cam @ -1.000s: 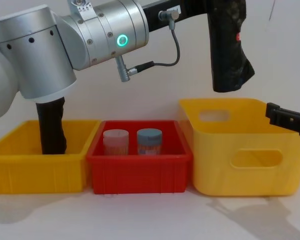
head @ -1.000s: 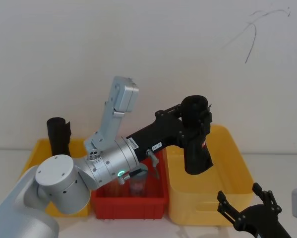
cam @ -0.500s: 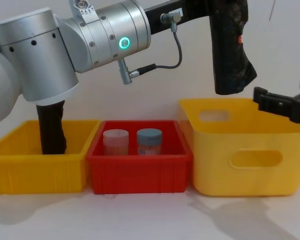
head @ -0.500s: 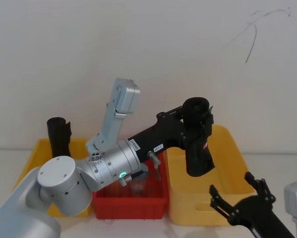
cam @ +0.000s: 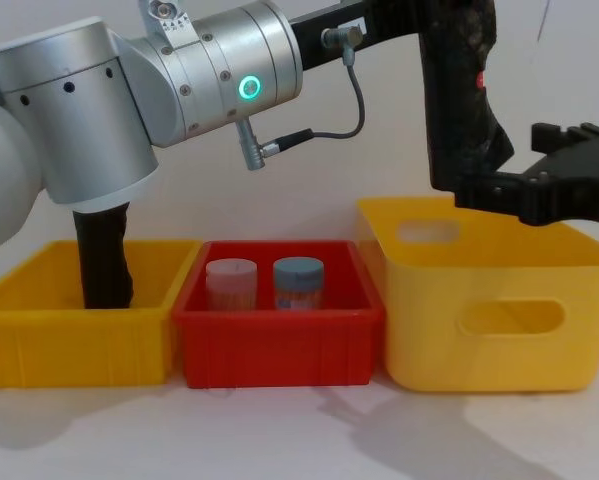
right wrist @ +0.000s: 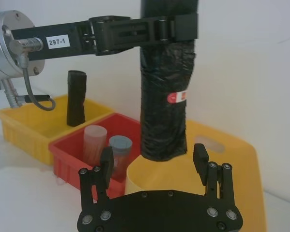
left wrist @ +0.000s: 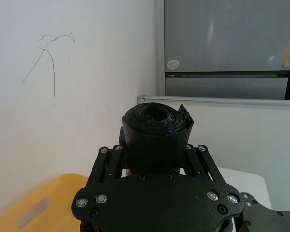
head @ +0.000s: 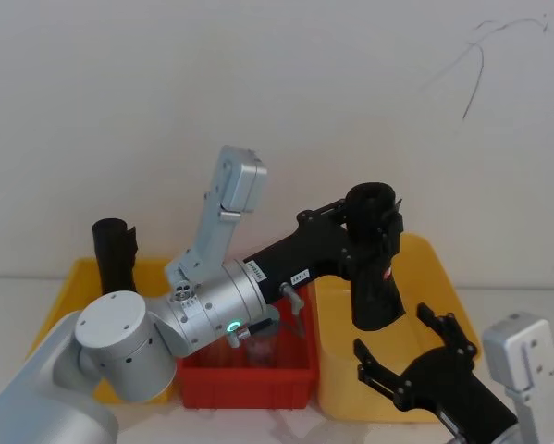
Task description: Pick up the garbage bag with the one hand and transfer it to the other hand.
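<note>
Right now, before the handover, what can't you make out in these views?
Chest view: the right end effector partly covers the garbage bag's lower end.
Left wrist view: the left end effector's body hides the bag below its top.
Chest view: the left arm hides the spare roll's top.
Right wrist view: the bag's red label is too small to read.

Household-type setup: sorting bins (cam: 429, 345), lidded jars (cam: 299, 284)

Chest view (upper edge) cuts off garbage bag (cam: 457, 110) top; btm partly hidden.
</note>
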`<state>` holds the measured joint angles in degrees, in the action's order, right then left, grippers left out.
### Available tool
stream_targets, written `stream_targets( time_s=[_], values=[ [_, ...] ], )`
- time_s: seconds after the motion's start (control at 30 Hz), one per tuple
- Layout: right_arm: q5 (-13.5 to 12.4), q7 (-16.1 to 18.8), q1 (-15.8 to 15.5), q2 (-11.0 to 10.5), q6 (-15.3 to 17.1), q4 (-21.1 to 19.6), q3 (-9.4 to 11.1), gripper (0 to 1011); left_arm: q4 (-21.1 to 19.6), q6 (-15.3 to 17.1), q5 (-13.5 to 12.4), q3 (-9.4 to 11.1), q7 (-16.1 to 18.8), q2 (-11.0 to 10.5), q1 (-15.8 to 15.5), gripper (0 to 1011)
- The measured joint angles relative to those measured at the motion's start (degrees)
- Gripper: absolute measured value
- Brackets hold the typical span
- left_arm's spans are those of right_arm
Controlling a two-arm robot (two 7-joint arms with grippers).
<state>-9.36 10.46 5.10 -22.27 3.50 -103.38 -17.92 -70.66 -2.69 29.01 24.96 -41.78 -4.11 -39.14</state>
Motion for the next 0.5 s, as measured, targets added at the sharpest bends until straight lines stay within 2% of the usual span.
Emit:
stream_targets(
  time_s=[0.23,0.5],
  values=[
    [0.9,0.9,2.5,1.1,2.0,1.3,-1.0,1000,0.0,0.0,0.0,0.0,0.0,0.0,0.0,486],
    [1.4,1.0,4.6,2.3,3.1,2.9,-1.1,1000,0.0,0.0,0.1,0.0,0.0,0.0,0.0,486]
  ],
)
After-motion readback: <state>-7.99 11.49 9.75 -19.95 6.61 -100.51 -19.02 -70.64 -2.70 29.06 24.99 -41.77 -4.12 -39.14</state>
